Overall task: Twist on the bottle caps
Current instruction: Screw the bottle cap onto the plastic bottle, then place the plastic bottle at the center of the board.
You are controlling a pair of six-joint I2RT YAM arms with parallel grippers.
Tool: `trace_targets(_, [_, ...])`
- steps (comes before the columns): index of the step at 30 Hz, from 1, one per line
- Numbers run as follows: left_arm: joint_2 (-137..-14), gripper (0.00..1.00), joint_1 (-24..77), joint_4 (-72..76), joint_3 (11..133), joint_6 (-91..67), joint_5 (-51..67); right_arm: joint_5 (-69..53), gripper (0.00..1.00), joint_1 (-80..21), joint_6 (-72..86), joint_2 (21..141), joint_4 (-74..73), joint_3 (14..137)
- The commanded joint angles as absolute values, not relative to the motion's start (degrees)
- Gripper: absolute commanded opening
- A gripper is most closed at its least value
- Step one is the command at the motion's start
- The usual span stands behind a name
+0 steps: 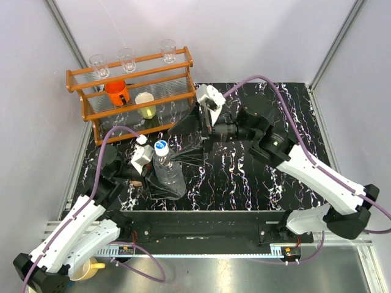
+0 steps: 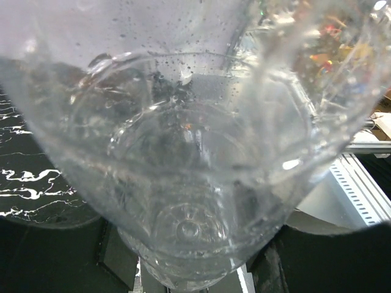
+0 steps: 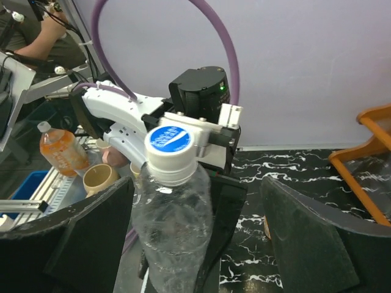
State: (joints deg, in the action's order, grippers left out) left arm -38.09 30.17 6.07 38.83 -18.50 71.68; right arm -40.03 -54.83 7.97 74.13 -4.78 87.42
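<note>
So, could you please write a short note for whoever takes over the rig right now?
Left gripper: shut on the clear bottle.
Right gripper: open, fingers either side of that bottle.
Done: the blue-topped cap sits on the bottle's neck; I can't tell how tight it is.
To do: check that cap, then do the orange bottle and its cap, which I can't pick out here.
</note>
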Motion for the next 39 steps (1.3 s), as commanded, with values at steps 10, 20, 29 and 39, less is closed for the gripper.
trace_targets(10, [-37.97,0.00,30.41,6.86,39.03,-15.38,71.90,-55.63,0.82,-52.82,21.09,79.89,10.28,91.23])
trace_targets(20, [-38.15,0.00,30.32,2.46,40.08,-10.81,65.31,-55.46,0.69,-52.91,21.89,82.27,8.36,92.02])
trace_targets(29, [-38.14,0.00,29.71,2.46,40.08,-10.72,61.96,-50.19,0.48,-53.53,15.74,81.74,1.85,92.28])
trace_targets(39, [-38.32,0.91,29.27,-13.51,48.06,-2.48,48.53,-33.06,0.21,-53.96,7.48,79.19,-3.60,89.83])
